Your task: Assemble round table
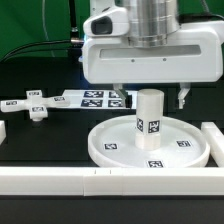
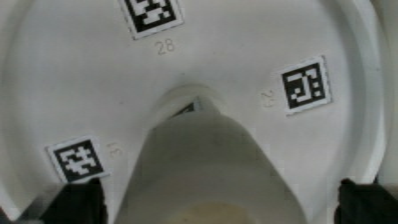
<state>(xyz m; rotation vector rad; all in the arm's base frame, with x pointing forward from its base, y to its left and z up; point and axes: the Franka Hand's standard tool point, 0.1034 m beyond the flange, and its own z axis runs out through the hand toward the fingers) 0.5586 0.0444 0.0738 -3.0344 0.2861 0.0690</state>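
**Open gripper above the upright leg on the disc**

The gripper (image 1: 150, 99) hangs over the short cylinder leg (image 1: 149, 118) with its jaws wide, 1 finger on each side of the leg's top and neither touching it. The leg stands upright at the centre of the large rimmed disc (image 1: 110, 150), which lies flat on the black table (image 1: 40, 140), just behind the front border bar (image 1: 60, 181). In the wrist view the 2 dark fingertips (image 2: 71, 203) flank the leg, with 3 square tags on the disc around it. The small flat foot piece (image 1: 33, 107) lies well apart at the exterior view's left, near the marker board (image 1: 92, 97).
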